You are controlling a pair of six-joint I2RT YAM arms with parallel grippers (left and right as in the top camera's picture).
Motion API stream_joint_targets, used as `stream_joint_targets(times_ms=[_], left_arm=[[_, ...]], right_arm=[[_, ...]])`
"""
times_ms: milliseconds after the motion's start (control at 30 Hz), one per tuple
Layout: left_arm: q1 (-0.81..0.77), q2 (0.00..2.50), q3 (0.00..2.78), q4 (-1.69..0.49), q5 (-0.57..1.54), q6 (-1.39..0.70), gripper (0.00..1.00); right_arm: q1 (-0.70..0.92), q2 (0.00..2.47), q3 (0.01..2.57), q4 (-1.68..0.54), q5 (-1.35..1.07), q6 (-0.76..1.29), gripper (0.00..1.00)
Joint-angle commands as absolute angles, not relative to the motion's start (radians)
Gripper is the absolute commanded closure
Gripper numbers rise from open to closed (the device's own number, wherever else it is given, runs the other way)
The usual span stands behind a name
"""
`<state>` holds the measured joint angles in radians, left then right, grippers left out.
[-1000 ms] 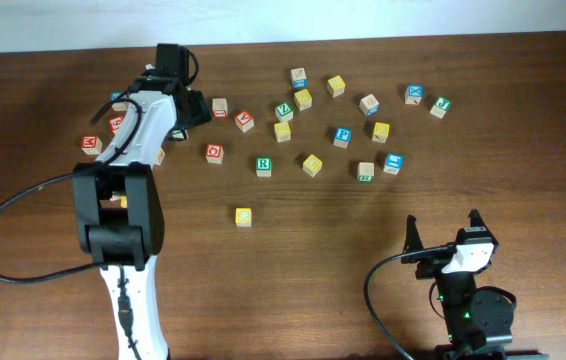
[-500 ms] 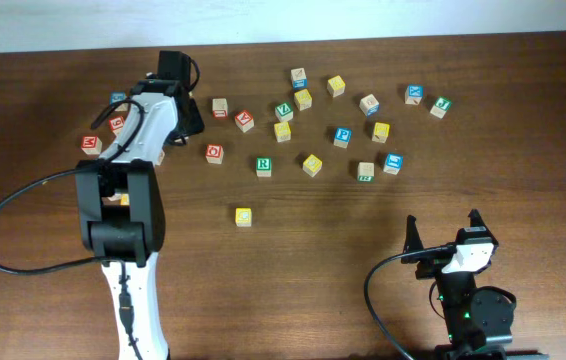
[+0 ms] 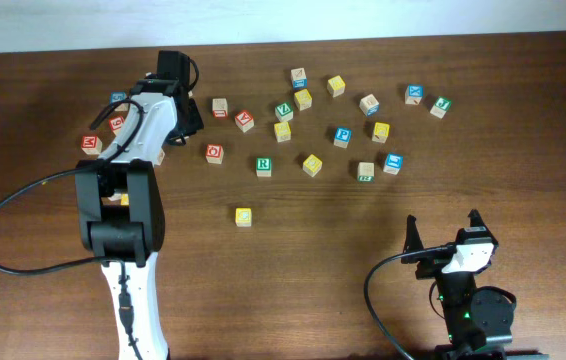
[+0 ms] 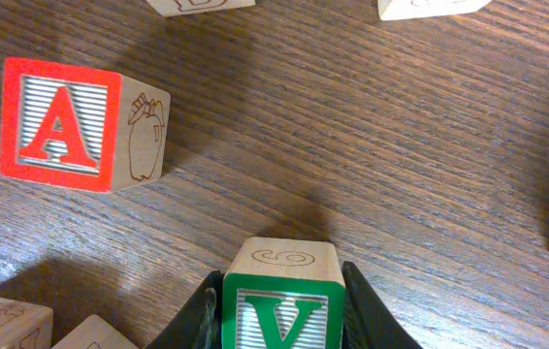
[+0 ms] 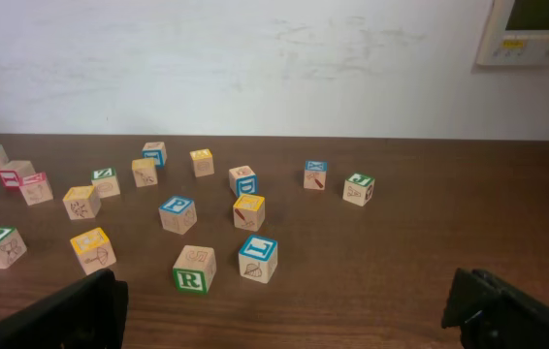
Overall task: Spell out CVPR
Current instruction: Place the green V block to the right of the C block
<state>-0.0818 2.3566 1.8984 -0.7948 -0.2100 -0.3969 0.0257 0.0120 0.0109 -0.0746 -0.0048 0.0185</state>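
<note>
A wooden block with a green V (image 4: 282, 315) sits on the table between the fingers of my left gripper (image 4: 282, 278), which press both its sides. From overhead, this gripper (image 3: 189, 112) is at the far left of the table and covers that block. A blue P block (image 3: 342, 135) and a green R block (image 3: 263, 165) lie among the scattered blocks. One yellow block (image 3: 243, 216) lies alone nearer the front; its letter is unreadable. I can make out no C. My right gripper (image 3: 443, 232) rests open at the front right, nothing between its fingers (image 5: 90, 310).
A red A block (image 4: 61, 124) stands just left of the held block, with more blocks close around it. Several lettered blocks spread across the far middle and right (image 3: 368, 105). A second green R block (image 5: 193, 269) and a blue block (image 5: 257, 258) lie nearest the right gripper.
The left gripper's jaws have closed from wide apart onto the green V block, and the gripper lowered slightly. The right arm has not moved.
</note>
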Motion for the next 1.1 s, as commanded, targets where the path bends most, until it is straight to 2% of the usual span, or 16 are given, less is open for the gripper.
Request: stream_joint_targets(times_ms=[0, 133, 233, 467, 633, 733, 833, 1067], left_arm=[[-0.074, 2.372, 1.907, -0.794, -0.202, -0.395, 0.77], [-0.074, 2.301, 1.907, -0.805, -0.134, -0.395, 0.78], [-0.074, 2.207, 1.907, -0.863, 0.057, -0.395, 0.78], [-0.147, 2.111, 1.906, -1.190, 0.395, -0.395, 0.81], [-0.360, 2.111, 1.901, -1.431, 0.314, -0.388, 0.79], [-0.485, 2.111, 1.848, -1.448, 0.211, -0.388, 0.79], [-0.554, 2.111, 1.714, -1.313, 0.185, -0.412, 0.80], [-0.559, 2.111, 1.654, -1.157, 0.025, -0.479, 0.79]], right_arm=[[0.019, 0.006, 0.006, -0.080, -0.007, 0.015, 0.02], [0.019, 0.006, 0.006, -0.080, -0.007, 0.015, 0.02], [0.019, 0.006, 0.006, -0.080, -0.007, 0.015, 0.02], [0.019, 0.006, 0.006, -0.080, -0.007, 0.015, 0.02], [0.019, 0.006, 0.006, -0.080, -0.007, 0.015, 0.02], [0.019, 0.006, 0.006, -0.080, -0.007, 0.015, 0.02], [0.019, 0.006, 0.006, -0.080, -0.007, 0.015, 0.02], [0.019, 0.006, 0.006, -0.080, -0.007, 0.015, 0.02]])
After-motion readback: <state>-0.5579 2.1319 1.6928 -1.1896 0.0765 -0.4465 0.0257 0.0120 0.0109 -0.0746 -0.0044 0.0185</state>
